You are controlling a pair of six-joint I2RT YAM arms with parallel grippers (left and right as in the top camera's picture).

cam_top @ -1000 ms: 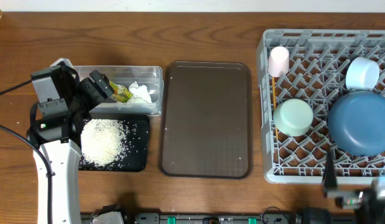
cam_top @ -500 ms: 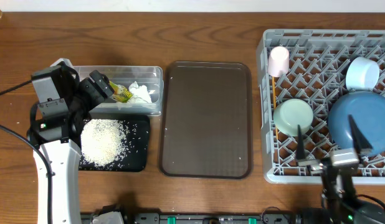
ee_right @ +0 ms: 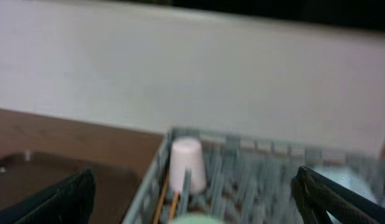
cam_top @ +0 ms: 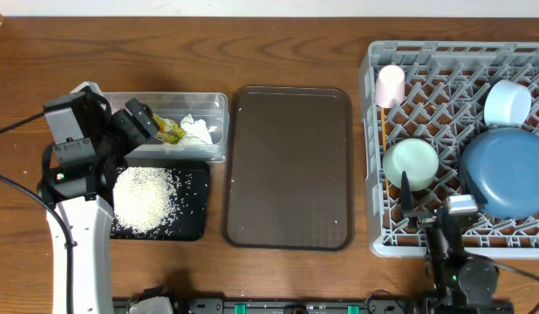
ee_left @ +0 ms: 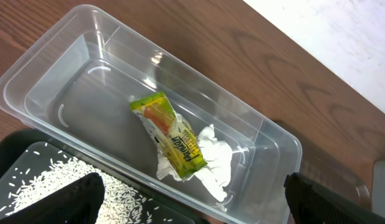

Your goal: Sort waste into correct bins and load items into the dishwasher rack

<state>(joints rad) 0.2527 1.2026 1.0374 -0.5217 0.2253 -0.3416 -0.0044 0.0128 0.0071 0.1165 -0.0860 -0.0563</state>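
Right end effector [ee_right: 192, 190] spread wide, empty

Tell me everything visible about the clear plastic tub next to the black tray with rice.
The clear rectangular plastic tub is see-through, with rounded corners, a flat lip around the top and glossy walls. It stands upright and open on the brown wooden table, with its long side along the shallow black tray; whether they touch is unclear. Inside, toward one end, a yellow-green crinkly wrapper lies on a crumpled white tissue. The rest of its floor is bare.
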